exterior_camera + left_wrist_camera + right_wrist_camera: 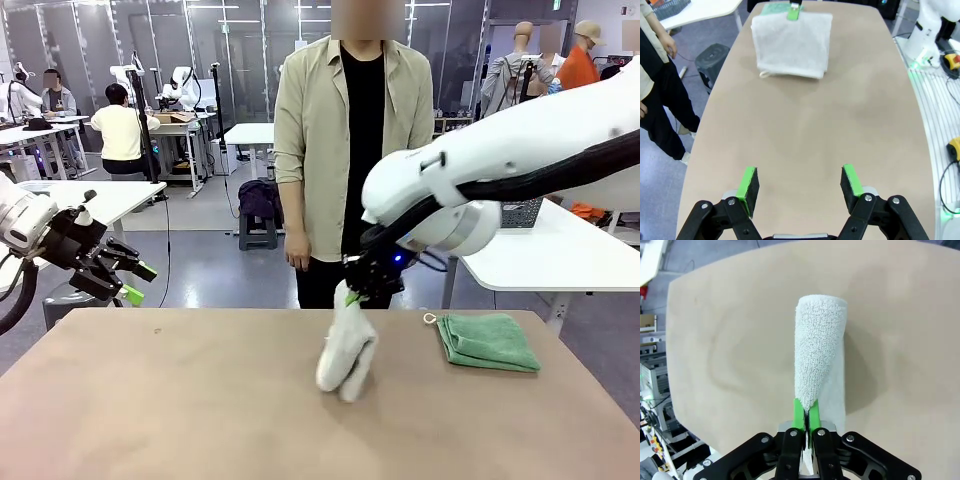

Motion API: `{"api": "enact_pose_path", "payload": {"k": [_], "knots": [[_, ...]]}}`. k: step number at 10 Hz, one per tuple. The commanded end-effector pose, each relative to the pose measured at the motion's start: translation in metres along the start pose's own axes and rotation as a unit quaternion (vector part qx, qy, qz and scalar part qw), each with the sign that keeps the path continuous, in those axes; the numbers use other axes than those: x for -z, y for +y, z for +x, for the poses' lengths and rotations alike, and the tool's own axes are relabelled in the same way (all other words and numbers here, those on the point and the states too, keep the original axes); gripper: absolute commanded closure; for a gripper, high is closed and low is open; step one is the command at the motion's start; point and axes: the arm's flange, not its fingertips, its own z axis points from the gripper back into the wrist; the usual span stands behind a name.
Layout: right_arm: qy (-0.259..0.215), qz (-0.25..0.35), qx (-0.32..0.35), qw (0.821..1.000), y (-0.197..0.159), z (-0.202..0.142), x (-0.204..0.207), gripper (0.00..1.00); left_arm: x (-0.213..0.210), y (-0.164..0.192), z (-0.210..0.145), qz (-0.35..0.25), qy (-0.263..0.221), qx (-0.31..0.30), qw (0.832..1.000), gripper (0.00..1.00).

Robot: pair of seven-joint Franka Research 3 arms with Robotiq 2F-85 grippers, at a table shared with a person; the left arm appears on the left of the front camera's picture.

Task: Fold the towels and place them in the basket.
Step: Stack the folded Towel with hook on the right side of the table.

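Note:
The cream-white towel (347, 350) hangs doubled over from my right gripper (352, 297), which is shut on its top edge; its lower end hangs above the table. In the right wrist view the towel (817, 355) drops straight away from the pinched pads (799, 412). The left wrist view shows it as a broad sheet (792, 45) far across the table. The mint green towel (487, 340) lies folded at the table's far right, a small white loop at its corner. My left gripper (130, 283) hovers open and holds nothing at the table's left edge, fingers (750, 185) spread wide. The dark mesh basket (522, 212) stands on the white side table behind my right arm.
A person (350, 150) stands at the far side of the brown table (200, 400), arms down. A white side table (560, 250) is at the right rear. The person's legs (660, 110) and a round stool (715, 57) lie beside the table's edge.

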Motion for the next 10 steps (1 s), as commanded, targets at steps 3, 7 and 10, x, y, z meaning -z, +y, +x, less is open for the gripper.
{"api": "enact_pose_path", "payload": {"k": [3,7,10], "knots": [[-0.033,-0.006,0.004,0.999,-0.044,-0.005,-0.068,0.96,0.0,0.0,0.002,0.002,0.002,-0.004,1.0,0.16],[-0.031,-0.027,-0.012,0.999,-0.106,0.023,-0.112,0.96,0.0,0.0,0.002,0.002,0.002,-0.004,1.0,0.16],[-0.03,-0.015,-0.018,0.999,-0.132,0.037,-0.138,0.96,0.0,0.0,0.002,0.002,0.002,-0.004,1.0,0.16]]}}
